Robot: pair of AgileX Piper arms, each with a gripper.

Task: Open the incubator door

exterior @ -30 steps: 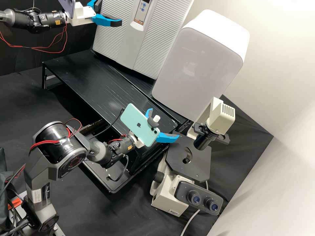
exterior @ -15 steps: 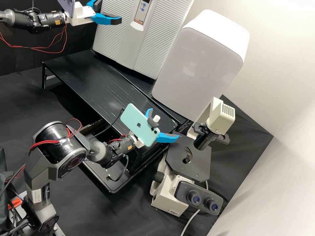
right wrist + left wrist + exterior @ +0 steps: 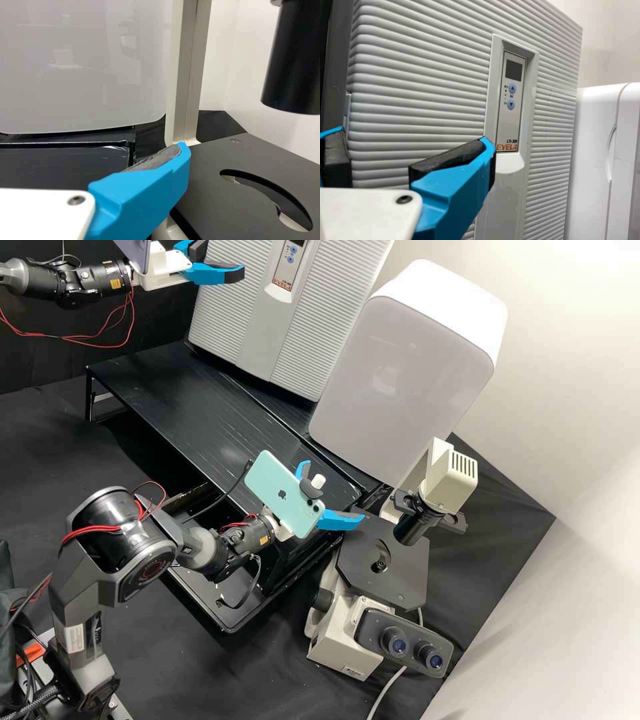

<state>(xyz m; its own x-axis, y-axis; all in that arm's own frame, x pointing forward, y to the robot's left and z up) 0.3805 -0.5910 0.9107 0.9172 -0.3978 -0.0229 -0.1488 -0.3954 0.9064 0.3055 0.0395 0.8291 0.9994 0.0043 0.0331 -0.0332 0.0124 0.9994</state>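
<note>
Grey incubator (image 3: 227, 313) on black stand (image 3: 173, 393), black cloth (image 3: 200, 673) below, pale wall (image 3: 567, 373), left claw (image 3: 221, 257) wide, right claw (image 3: 335, 490) wide

A beige microscope with a flat black stage (image 3: 360, 563) and twin black eyepieces stands near a tall white cabinet with a smooth, rounded grey-white front (image 3: 400, 380), alongside a low black metal platform (image 3: 193, 400) with slim legs.

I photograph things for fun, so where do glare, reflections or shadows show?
High view: the wall glows brightest at upper right. Right wrist view: pale reflections on the white cabinet's glossy front. Left wrist view: soft light, with shadow lines between the incubator's ridges.
</note>
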